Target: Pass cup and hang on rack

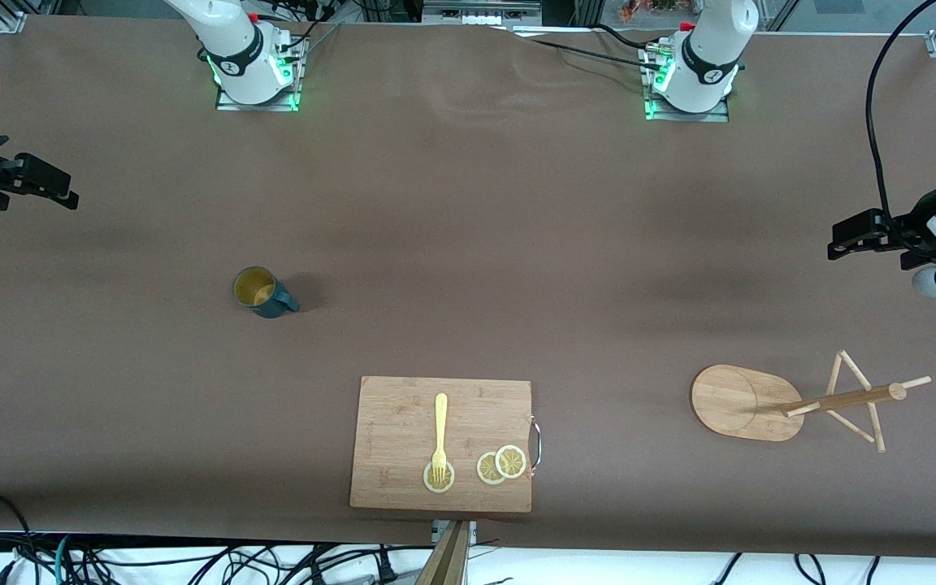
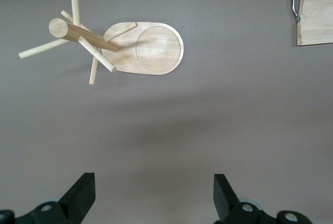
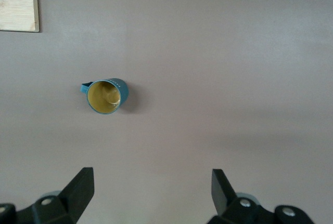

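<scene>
cup [image 1: 261,291] toward right arm's end, rack [image 1: 748,402] toward left arm's

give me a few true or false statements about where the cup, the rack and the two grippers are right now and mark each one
1. The cup stands upright on the table. True.
2. The right gripper is shut on the cup. False: it is open, over bare table, apart from the cup.
3. The rack holds the cup on a peg. False: its pegs are bare.
4. The left gripper is open. True.
5. A fork lies on the cutting board. True.
</scene>
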`<state>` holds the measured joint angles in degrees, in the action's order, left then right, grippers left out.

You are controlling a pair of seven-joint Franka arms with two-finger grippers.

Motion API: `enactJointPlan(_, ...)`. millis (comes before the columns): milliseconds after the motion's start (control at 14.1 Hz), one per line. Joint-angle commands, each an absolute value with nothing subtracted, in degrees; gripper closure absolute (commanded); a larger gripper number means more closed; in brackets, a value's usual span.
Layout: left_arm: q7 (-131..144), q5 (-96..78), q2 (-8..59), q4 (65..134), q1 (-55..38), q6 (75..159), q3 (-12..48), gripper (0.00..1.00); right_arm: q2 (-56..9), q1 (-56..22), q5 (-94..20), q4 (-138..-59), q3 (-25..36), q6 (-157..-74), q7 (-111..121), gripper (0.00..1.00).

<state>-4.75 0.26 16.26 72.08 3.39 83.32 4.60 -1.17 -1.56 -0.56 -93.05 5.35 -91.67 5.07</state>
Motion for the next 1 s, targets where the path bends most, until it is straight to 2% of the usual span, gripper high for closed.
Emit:
enactJointPlan(0, -4.39, -0.7, 16.79, 70.84, 3.34, 83.14, 4.31, 0.0, -0.79, -1.05, 0.35, -93.43, 4.75, -92.02, 3.96, 0.0)
enactJointPlan(925, -4.48, -0.79, 16.79, 70.84, 3.51, 83.14, 4.31, 0.0, -0.7, -1.93, 1.93, -93.87, 4.66, -91.41, 3.78, 0.0)
